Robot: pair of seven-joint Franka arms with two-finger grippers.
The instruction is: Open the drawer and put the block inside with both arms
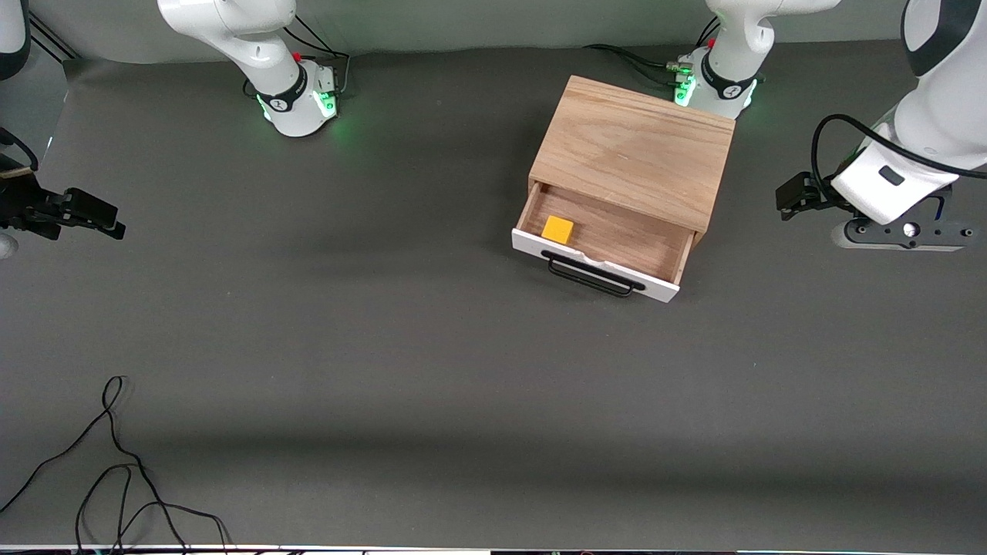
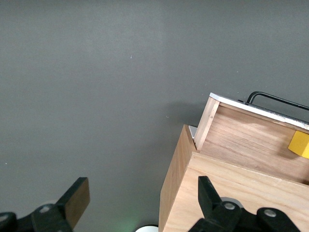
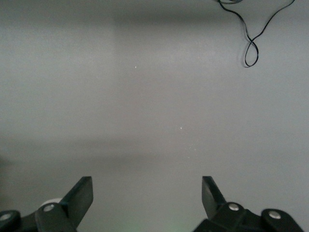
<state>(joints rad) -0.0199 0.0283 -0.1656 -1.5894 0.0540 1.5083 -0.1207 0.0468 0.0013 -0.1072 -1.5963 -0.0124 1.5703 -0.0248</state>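
With the drawer (image 1: 609, 245) pulled out of its wooden box (image 1: 636, 150) and the block (image 1: 557, 230) resting inside it, at the corner toward the right arm's end, the task appears complete. Both arms wait: the left gripper (image 2: 140, 203) hangs over the box's edge, the right gripper (image 3: 146, 198) over bare desk (image 1: 385, 347), each with jaws apart and empty. Its handle (image 1: 592, 275) faces the front camera, slightly askew, its long axis running along the desk's length.

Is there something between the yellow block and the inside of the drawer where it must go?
Nothing visible: the block already lies inside the open drawer, at the corner toward the right arm's end.
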